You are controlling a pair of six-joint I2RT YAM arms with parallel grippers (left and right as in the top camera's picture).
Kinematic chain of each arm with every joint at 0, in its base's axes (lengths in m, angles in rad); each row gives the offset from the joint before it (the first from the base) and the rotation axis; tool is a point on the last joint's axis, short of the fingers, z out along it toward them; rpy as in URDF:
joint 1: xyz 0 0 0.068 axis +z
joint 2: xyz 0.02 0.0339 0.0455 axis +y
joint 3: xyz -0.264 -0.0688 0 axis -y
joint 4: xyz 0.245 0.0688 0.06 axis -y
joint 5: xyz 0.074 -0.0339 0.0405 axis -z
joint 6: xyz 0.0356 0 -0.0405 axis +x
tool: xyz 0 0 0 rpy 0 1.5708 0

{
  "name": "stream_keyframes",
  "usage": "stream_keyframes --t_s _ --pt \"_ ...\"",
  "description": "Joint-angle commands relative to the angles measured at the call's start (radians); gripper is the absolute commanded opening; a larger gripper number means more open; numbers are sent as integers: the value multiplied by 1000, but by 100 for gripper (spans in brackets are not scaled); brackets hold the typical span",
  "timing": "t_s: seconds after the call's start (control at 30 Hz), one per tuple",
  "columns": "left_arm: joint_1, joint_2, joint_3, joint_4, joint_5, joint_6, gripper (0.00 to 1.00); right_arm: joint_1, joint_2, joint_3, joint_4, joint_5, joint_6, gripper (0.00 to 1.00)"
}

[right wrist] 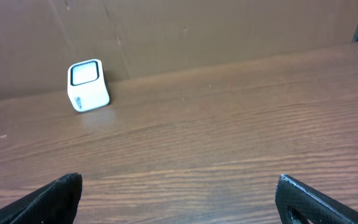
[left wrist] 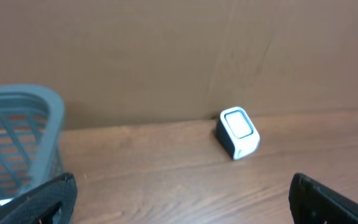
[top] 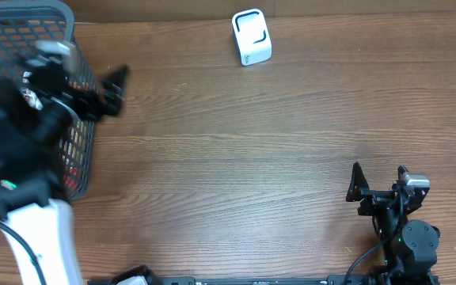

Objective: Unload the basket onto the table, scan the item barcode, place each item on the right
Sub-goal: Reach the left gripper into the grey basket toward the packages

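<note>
left gripper (top: 115,91), wide open, hangs by the basket (top: 71,17) at the bench's far-left corner, where i guess the item hides. scanner (top: 252,37) sits at the far edge. right gripper (top: 379,178), open too, is well apart.

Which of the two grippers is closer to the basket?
The left gripper: it is open right beside the basket, while the right gripper is far away across the wood.

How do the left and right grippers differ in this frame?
The left gripper is by the basket, pointing toward the far edge; the right gripper is near the front edge, pointing toward the far edge. The left looks blurred; the right is sharp. Both are open and empty.
</note>
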Motion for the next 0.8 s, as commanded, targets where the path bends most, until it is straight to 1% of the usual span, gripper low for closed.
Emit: stream_keyframes --t_s 0.0,0.07,0.2,0.3,0.43,0.57,0.6,0.63,0.7,0.77 --pt "109 103 146 -32 275 -13 100 -4 -9 13 -31 12 3 100" --pt "146 135 179 -32 292 -13 100 -4 -9 13 -31 12 3 100" --pt "203 151 184 -32 287 -7 99 -4 -9 13 -31 12 3 100" --pt "257 151 184 -45 263 40 99 -4 -9 13 -31 13 3 100" --pt "321 167 184 -61 52 -53 100 -4 -9 13 -31 13 3 100" --pt "354 201 184 -114 -187 -79 100 -4 -9 13 -31 13 3 100" --pt "356 215 184 -122 -229 -66 100 -4 -9 13 -31 13 3 100" --pt "357 233 184 -131 -242 -14 100 -4 -9 13 -31 13 3 100" --pt "356 265 184 -145 -267 44 99 -4 -9 13 -31 13 3 100" --pt "356 303 184 -143 -287 51 100 -4 -9 13 -31 13 3 100"
